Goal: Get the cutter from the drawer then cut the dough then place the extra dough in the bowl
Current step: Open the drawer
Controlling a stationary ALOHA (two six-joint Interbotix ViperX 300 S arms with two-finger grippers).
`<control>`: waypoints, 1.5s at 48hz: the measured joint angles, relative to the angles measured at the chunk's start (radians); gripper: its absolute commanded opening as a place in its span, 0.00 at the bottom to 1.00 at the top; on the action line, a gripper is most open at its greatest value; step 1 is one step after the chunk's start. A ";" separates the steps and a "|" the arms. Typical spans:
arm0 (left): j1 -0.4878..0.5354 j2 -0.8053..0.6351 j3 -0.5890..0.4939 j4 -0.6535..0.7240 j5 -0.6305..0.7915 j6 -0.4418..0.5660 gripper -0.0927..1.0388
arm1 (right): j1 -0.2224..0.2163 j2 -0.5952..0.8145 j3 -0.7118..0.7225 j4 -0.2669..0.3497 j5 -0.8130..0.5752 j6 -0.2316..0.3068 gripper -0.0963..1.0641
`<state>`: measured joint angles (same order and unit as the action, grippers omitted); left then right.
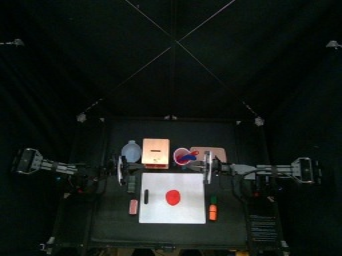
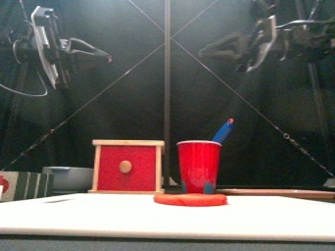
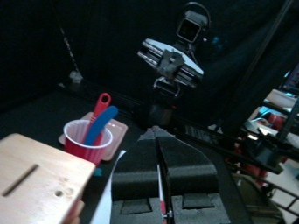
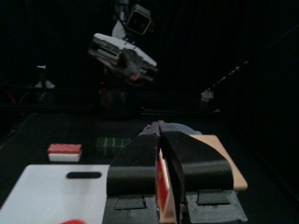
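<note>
The dough (image 1: 171,196) is a flat red disc at the middle of the white cutting board (image 1: 194,183), low in the centre of the top view. In the front view it lies just in front of the red cup (image 2: 199,165). Above the board in the top view stands the wooden box (image 1: 156,150), and its red drawer front (image 2: 127,167) looks flush with the frame (I cannot see inside it from here). Just left of the box is the blue-grey bowl (image 1: 131,152). To the box's right is the cup, with a blue knife (image 2: 222,129) and a red knife (image 3: 100,105) standing in it, and the pink tray (image 1: 217,153) shows beside the cup. A small reddish toy (image 1: 134,206) lies off the board's left edge and an orange one (image 1: 211,210) off its right edge.

The left gripper (image 3: 158,140) hangs high in the upper left of the front view, its jaws pressed together on nothing. The right gripper (image 4: 163,131) hangs in the upper right, likewise closed and empty. Both are well apart from the dough.
</note>
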<state>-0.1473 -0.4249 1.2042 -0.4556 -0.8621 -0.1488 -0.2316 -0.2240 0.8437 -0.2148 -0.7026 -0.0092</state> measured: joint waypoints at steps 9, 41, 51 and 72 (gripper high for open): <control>-0.018 0.166 -0.061 -0.086 -0.020 -0.126 0.27 | -0.038 0.278 -0.204 -0.049 -0.017 0.003 0.03; -0.018 0.419 -0.121 -0.314 -0.003 -0.591 0.60 | -0.100 0.640 -0.531 -0.087 0.173 0.003 0.03; -0.012 0.431 -0.121 -0.356 0.017 -0.655 0.81 | -0.098 0.638 -0.535 -0.100 0.213 0.005 0.03; 0.028 0.465 -0.153 -0.508 0.020 -0.772 0.86 | -0.091 0.637 -0.534 -0.101 0.221 0.005 0.03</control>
<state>-0.1197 0.0399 1.0508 -0.9633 -0.8422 -0.9204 -0.3221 0.4126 0.3099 -0.3160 -0.4817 -0.0046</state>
